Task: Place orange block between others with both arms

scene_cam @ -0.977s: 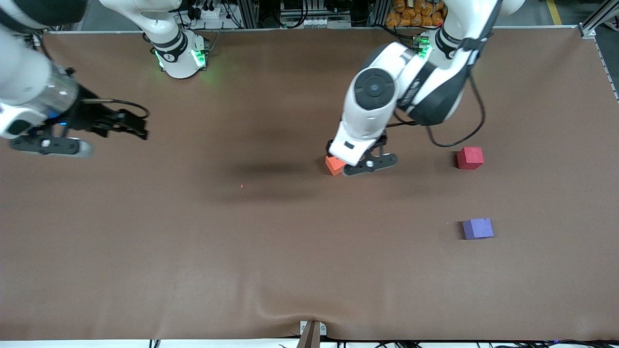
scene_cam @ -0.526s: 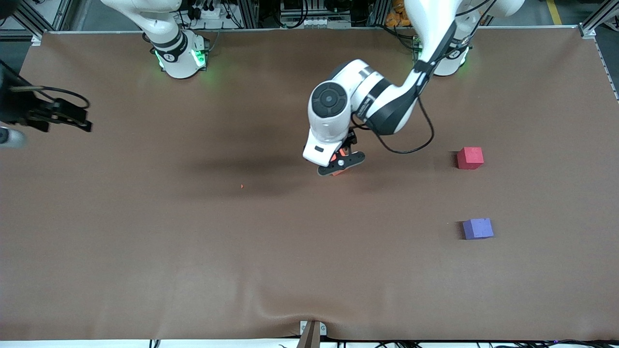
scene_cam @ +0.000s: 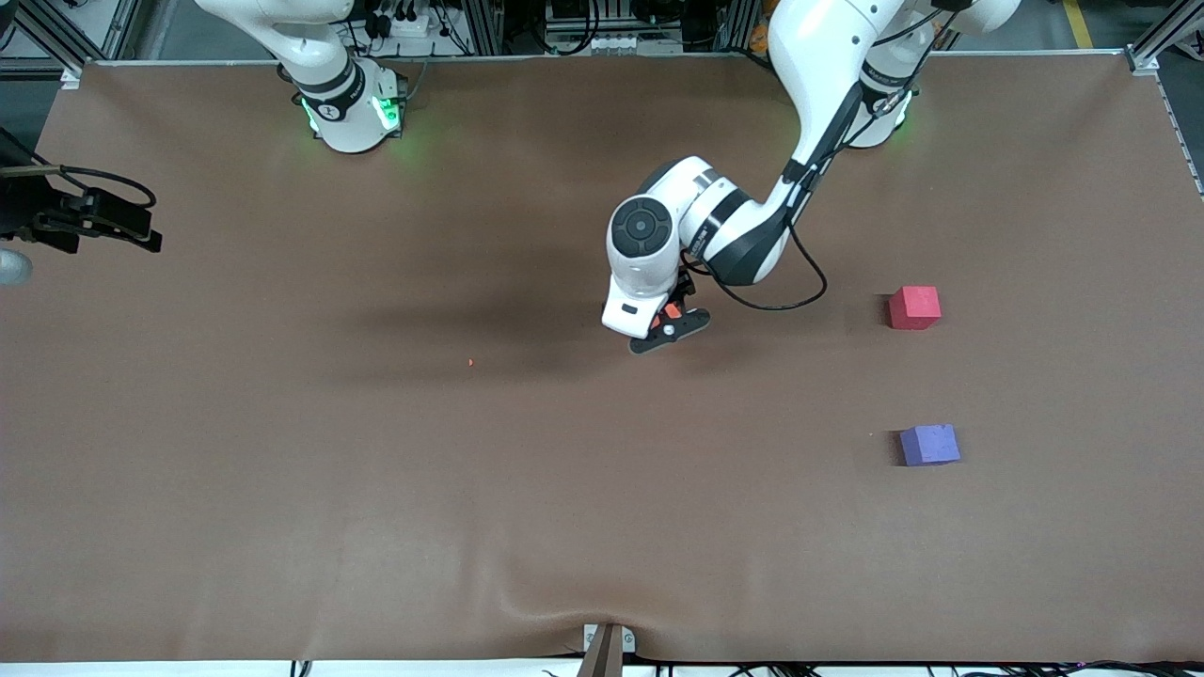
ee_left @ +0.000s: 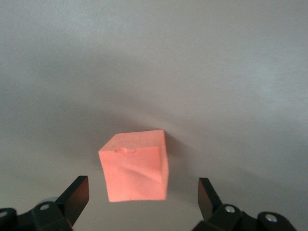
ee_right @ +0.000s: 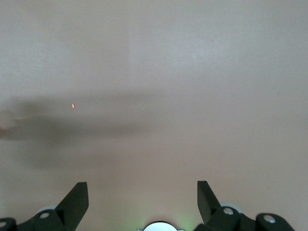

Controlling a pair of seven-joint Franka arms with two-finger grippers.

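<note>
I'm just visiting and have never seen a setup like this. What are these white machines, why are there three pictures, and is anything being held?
These are two white jointed robot arms at a brown table. One picture looks down from a high camera facing them; the other two come from cameras on each arm's wrist. The left gripper is low over a small matte orange foam cube, fingers open on either side of it, not yet gripping. The right gripper waits open at the right arm's end of the table, holding nothing. A pinkish-red cube and a purple-blue cube sit apart toward the left arm's end, the purple-blue one nearer the high camera.
</note>
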